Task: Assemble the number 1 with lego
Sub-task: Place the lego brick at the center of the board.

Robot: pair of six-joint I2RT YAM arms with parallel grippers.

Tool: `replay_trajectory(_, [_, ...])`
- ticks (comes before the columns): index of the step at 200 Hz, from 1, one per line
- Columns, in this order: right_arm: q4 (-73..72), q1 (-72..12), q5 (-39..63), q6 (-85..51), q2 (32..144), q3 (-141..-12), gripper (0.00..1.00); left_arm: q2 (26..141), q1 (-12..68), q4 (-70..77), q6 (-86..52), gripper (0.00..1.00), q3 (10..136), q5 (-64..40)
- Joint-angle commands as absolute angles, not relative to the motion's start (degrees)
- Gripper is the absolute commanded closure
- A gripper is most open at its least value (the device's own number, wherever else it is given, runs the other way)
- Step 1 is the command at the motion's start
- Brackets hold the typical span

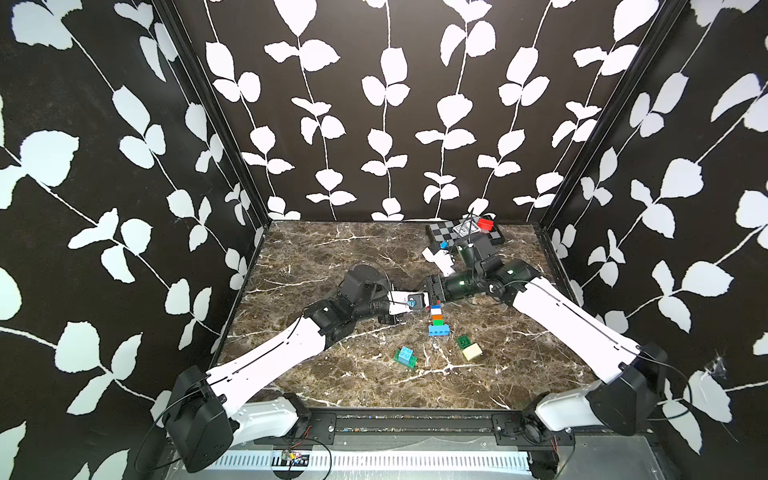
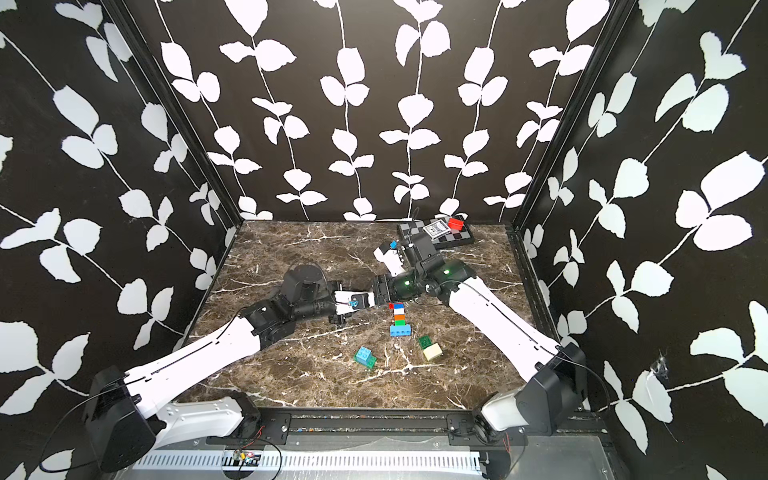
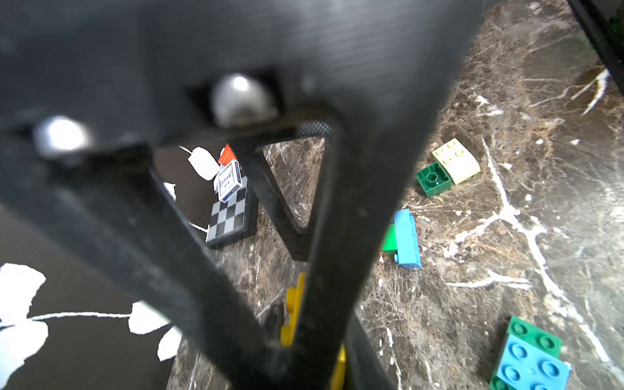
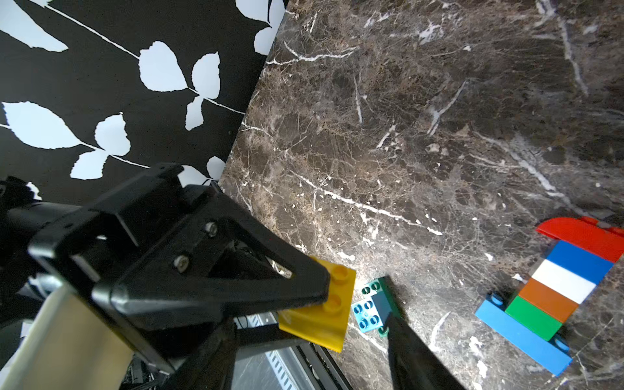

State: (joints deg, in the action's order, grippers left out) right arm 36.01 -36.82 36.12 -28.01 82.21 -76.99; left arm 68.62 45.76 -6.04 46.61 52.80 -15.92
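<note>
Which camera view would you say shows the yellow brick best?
The right wrist view: the yellow brick shows its studded face in plain sight, pinched by the fingers of the left gripper. The left wrist view catches only slivers of it between those blurred fingers. In both top views it cannot be made out.

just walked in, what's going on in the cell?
Lego build of the digit 1, partway done. The left gripper is clamped on a yellow brick, right next to the right gripper, whose jaws stand apart beside it, not gripping. The partial figure lies flat on the marble table: red, blue, white, orange and green on a light blue oblong base. Loose nearby: a blue-on-green pair, a dark green brick and a cream brick. Another red brick sits on the chessboard at the back.
</note>
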Motion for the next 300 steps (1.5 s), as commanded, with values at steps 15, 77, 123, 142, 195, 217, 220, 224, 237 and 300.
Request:
replay_trajectory(15, [30.7, -38.6, 31.8, -30.7, 84.4, -77.6, 0.41, 69.1, 46.5, -4.4, 44.8, 1.0, 55.3, -16.2])
replay_trajectory(77, [26.8, -38.7, 28.9, -33.0, 85.1, -73.2, 0.58, 69.4, 46.6, -4.4, 41.7, 1.0, 55.6, -12.8])
replay_trajectory(123, [27.7, -37.6, 28.5, -33.7, 86.3, -73.9, 0.28, 70.1, 46.8, -8.2, 37.8, 1.0, 56.0, -7.3])
replay_trajectory(142, [27.9, -32.6, 25.8, -35.6, 82.0, -69.3, 0.25, 71.7, 46.8, -13.9, 31.6, 1.0, 56.1, -0.7])
replay_trajectory(195, [38.3, -19.4, 19.5, -32.1, 72.0, -58.8, 0.29, 83.4, 46.9, -24.8, 10.9, 1.0, 56.1, 20.5])
replay_trajectory(217, [39.5, -17.9, 19.4, -31.3, 70.6, -58.0, 0.29, 90.8, 47.5, -32.2, 7.1, 1.0, 60.8, 31.2])
replay_trajectory(220, [39.6, -17.7, 19.4, -31.2, 70.6, -58.0, 0.29, 91.6, 47.5, -32.8, 6.7, 1.0, 61.2, 32.1])
replay_trajectory(224, [39.7, -17.6, 19.4, -31.2, 70.5, -58.0, 0.29, 92.5, 47.5, -33.3, 6.3, 1.0, 61.6, 33.4])
replay_trajectory(237, [40.0, -17.3, 19.5, -30.8, 70.3, -58.0, 0.29, 94.8, 47.7, -33.4, 5.6, 1.0, 62.2, 35.2])
replay_trajectory(300, [41.2, -15.0, 20.3, -29.0, 69.7, -58.0, 0.3, 104.1, 50.0, -34.1, 4.7, 0.87, 66.3, 36.3])
